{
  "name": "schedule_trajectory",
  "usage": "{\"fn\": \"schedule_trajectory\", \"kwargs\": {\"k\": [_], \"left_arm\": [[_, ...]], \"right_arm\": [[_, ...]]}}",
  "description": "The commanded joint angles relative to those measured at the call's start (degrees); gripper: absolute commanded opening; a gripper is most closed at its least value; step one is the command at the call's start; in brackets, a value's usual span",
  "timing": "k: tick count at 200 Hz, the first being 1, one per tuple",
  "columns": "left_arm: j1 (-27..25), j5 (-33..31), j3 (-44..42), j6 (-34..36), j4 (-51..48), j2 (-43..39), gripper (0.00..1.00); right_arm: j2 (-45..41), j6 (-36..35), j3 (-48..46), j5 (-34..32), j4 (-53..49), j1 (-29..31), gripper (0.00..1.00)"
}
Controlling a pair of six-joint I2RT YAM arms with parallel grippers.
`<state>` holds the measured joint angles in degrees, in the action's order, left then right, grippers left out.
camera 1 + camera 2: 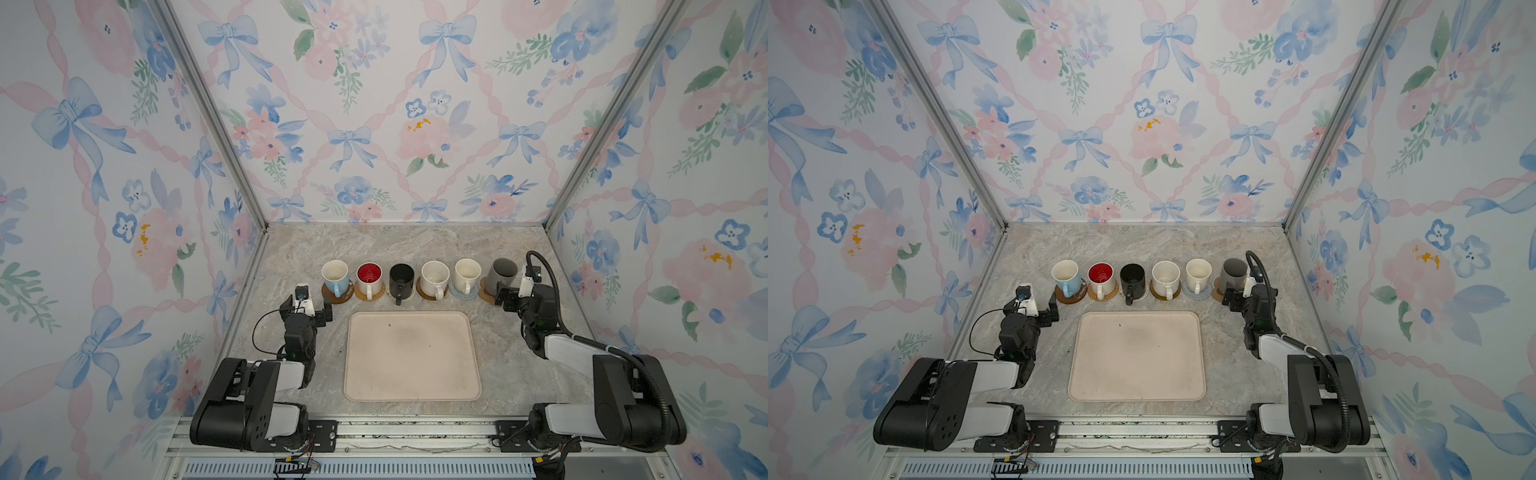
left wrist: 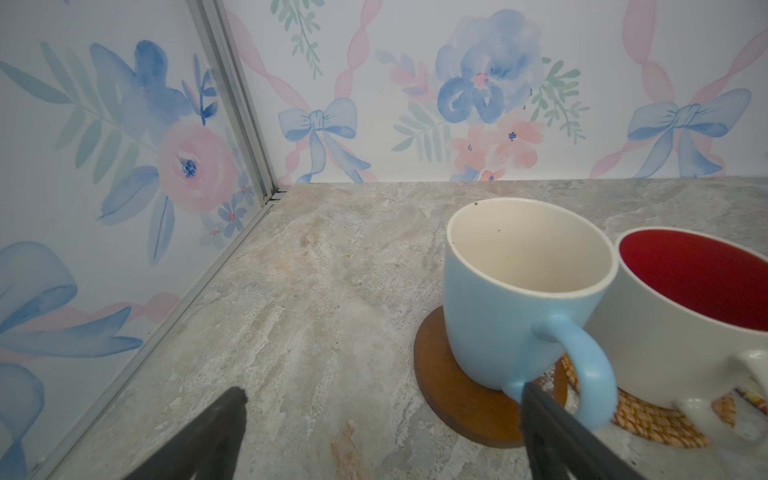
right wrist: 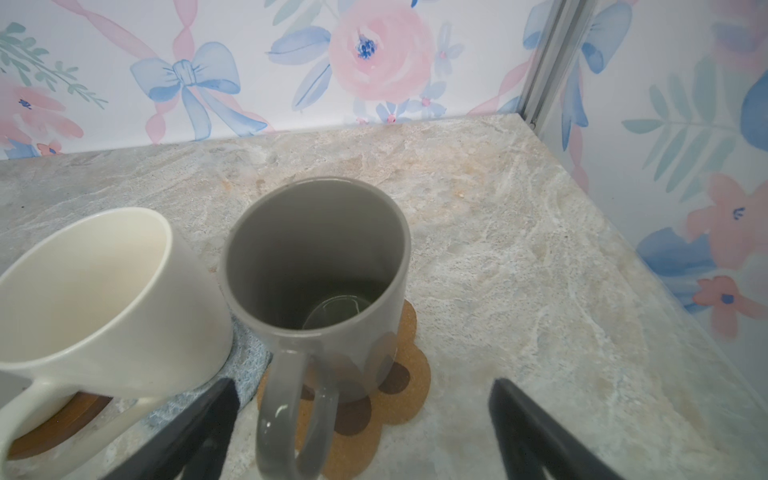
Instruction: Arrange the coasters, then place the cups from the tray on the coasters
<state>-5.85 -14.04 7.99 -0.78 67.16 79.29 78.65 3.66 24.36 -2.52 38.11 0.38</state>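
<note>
Six cups stand in a row behind the empty tray [image 1: 411, 386], each on a coaster: light blue [image 1: 336, 276], red-inside [image 1: 369, 277], black [image 1: 401, 280], speckled white [image 1: 434, 277], cream [image 1: 467, 274], tall grey [image 1: 503, 275]. My left gripper [image 1: 307, 304] is open, low, just left of the light blue cup [image 2: 519, 299] on its brown disc [image 2: 457, 399]; one finger overlaps the handle's base. My right gripper [image 3: 363, 386] is open, with the grey cup's handle [image 3: 291, 415] between its fingers over the paw coaster [image 3: 411, 374], not gripped.
The side walls stand close to both ends of the row. The cream cup [image 3: 104, 299] on its blue-grey coaster [image 3: 245, 361] nearly touches the grey cup. The red-inside cup [image 2: 685, 324] on a rattan coaster [image 2: 648, 419] stands close beside the light blue one.
</note>
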Motion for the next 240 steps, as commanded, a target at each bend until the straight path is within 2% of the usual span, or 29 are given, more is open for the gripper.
{"fn": "schedule_trajectory", "kwargs": {"k": [1, 27, 41, 92, 158, 240], "left_arm": [[0.6, 1.4, -2.6, 0.9, 14.5, 5.7, 0.98], [0.7, 3.4, -3.4, 2.2, 23.7, 12.9, 0.98], [0.7, 3.4, -3.2, 1.7, 20.5, 11.2, 0.98], [1.4, 3.1, -1.8, 1.0, 18.3, 11.5, 0.98], [1.4, -2.7, 4.7, -1.1, 6.0, 11.3, 0.98], [1.4, -2.8, 4.7, -1.2, 5.8, 11.3, 0.98]], "right_arm": [[3.4, -1.5, -2.7, 1.8, 9.2, -0.8, 0.97], [6.3, -1.9, -3.6, 3.8, 14.0, -1.0, 0.97], [7.2, -1.9, -3.8, 3.8, 15.0, -1.0, 0.97], [10.1, -2.0, -3.3, 4.4, 16.8, -0.9, 0.97], [10.1, -2.6, -2.0, 1.4, 14.3, 0.3, 0.97], [10.0, -3.0, -1.9, 0.1, 13.9, 0.9, 0.97]]}}
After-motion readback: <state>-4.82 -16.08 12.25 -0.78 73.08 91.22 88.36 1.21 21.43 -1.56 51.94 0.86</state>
